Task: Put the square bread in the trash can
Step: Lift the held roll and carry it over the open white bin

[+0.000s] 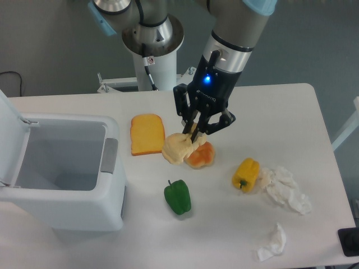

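Gripper (196, 132) fingers nearly closed, holding the cream bread piece (177, 148) — square bread (147, 134) lies flat just left of them — risk: the full gripper can't grab the square bread

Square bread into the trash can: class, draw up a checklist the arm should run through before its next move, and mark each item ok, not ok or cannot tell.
1. Trash can lid open, opening free: ok.
2. Square bread lies flat on the table, top unobstructed: ok.
3. Gripper is over the square bread: not ok; it sits to the right, holding the pale bread piece above the orange bun.
4. Gripper empty: not ok; its fingertips hold the pale piece.
5. Square bread clear of neighbours: ok; the pale piece is up in the gripper.
6. Path from bread to can free of objects: ok.
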Controlling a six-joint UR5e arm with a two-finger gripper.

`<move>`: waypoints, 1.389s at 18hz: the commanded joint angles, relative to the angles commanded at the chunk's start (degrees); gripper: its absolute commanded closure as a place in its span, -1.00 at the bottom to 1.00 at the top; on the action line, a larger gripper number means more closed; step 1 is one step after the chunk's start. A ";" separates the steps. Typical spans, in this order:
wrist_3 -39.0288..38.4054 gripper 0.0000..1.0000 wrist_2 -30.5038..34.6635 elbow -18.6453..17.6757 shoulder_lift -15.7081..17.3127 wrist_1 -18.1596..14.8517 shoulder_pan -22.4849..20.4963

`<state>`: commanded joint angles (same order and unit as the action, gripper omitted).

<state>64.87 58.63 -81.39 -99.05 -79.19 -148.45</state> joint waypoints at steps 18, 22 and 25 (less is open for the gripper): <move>-13.62 0.49 -10.90 -0.09 2.46 0.79 2.71; -17.75 0.48 -12.04 -0.26 1.94 3.07 6.06; -22.14 0.48 -13.19 -0.44 1.41 5.62 7.73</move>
<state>42.73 45.44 -81.83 -97.65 -73.57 -140.72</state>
